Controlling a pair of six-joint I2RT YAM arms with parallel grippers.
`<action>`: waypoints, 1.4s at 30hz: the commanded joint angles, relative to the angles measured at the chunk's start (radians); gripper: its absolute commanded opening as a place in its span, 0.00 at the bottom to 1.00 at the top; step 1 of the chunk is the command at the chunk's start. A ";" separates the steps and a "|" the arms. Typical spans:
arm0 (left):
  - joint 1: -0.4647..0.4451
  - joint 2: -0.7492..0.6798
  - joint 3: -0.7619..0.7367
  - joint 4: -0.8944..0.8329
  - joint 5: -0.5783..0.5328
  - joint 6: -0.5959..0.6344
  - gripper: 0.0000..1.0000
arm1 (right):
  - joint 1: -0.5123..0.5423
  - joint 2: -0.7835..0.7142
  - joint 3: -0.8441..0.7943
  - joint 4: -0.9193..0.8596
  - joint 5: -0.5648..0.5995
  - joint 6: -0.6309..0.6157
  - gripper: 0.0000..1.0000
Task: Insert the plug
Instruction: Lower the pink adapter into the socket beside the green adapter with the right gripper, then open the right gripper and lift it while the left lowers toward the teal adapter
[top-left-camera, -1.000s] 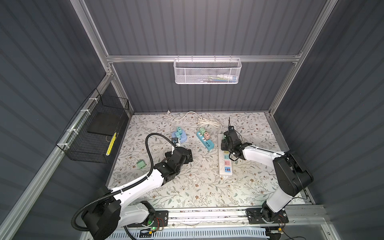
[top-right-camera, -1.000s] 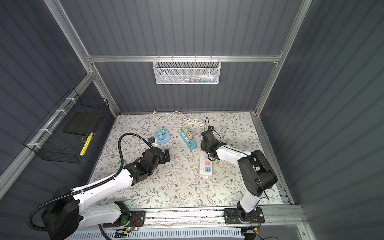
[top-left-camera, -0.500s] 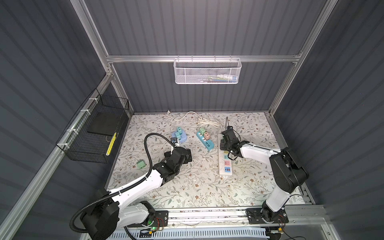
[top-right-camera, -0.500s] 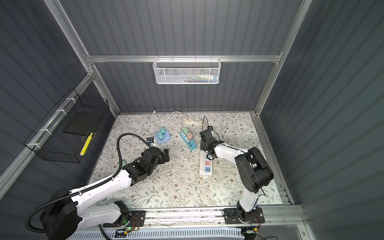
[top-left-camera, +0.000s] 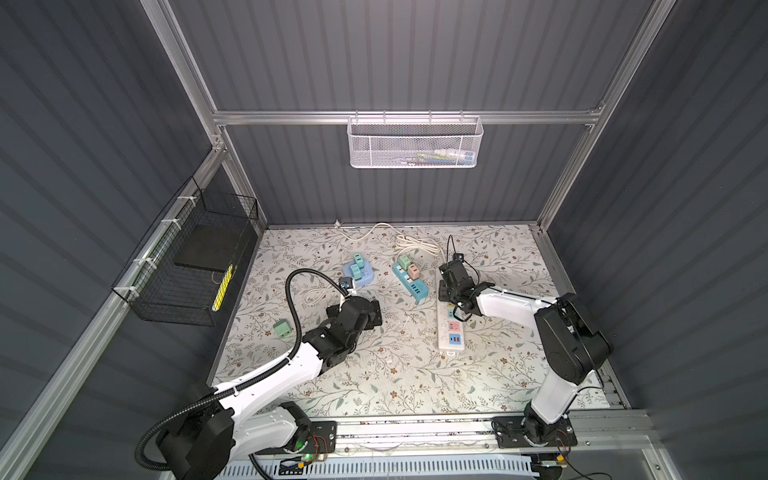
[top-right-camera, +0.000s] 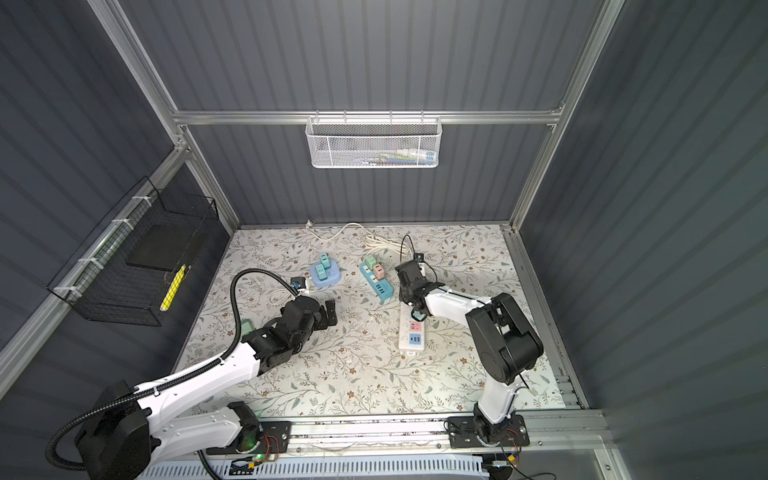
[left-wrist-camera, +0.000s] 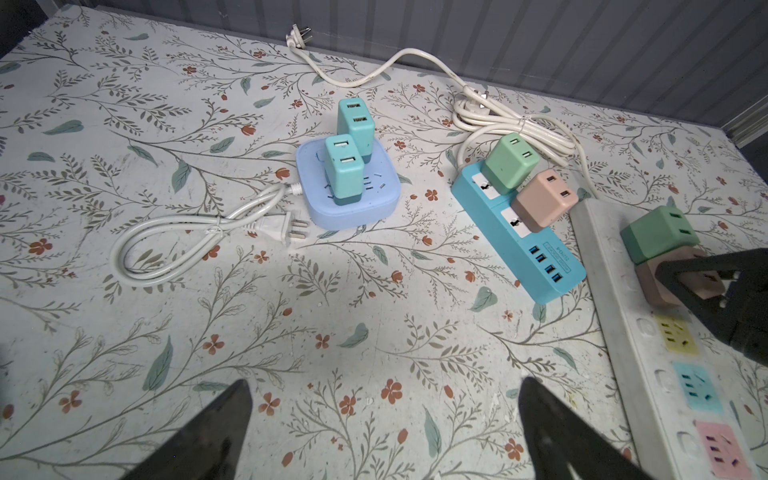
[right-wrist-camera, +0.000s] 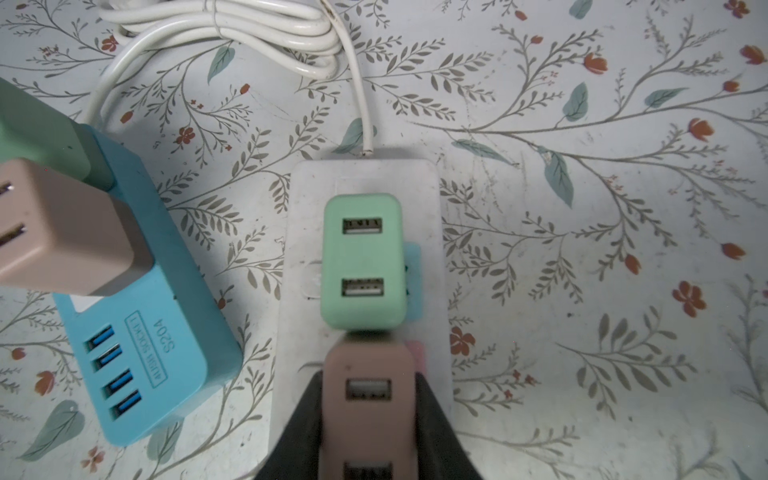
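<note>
My right gripper (right-wrist-camera: 369, 376) is shut on a dusty-pink plug (right-wrist-camera: 368, 399); one black finger presses each of its sides. The plug stands on the white power strip (right-wrist-camera: 428, 199), right next to a mint-green plug (right-wrist-camera: 363, 262) that sits in the strip. Its prongs are hidden, so I cannot tell how deep they sit. The left wrist view shows the same pink plug (left-wrist-camera: 660, 286) low against the strip (left-wrist-camera: 615, 299). In both top views the right gripper (top-left-camera: 451, 291) (top-right-camera: 409, 291) is over the strip's far end. My left gripper (left-wrist-camera: 384, 399) (top-left-camera: 372, 311) hangs open over bare tablecloth.
A blue strip (left-wrist-camera: 519, 232) carrying a green and a pink plug lies just left of the white one. A lilac socket block (left-wrist-camera: 349, 195) holds two teal chargers, with coiled white cords (left-wrist-camera: 166, 245) nearby. A loose green plug (top-left-camera: 281, 328) lies at the table's left edge.
The right arm has shifted slightly to the left with the pink plug still in its grip. The left arm has hardly moved.
</note>
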 joint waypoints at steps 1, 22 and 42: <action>0.011 -0.021 -0.018 -0.001 -0.004 -0.013 1.00 | -0.003 0.047 -0.034 -0.143 -0.017 0.030 0.31; 0.017 -0.032 0.036 -0.052 -0.009 0.009 1.00 | -0.068 -0.136 0.149 -0.242 -0.145 -0.038 0.71; 0.024 0.033 0.121 -0.110 -0.024 -0.003 1.00 | -0.144 -0.027 0.047 -0.180 -0.165 0.004 0.70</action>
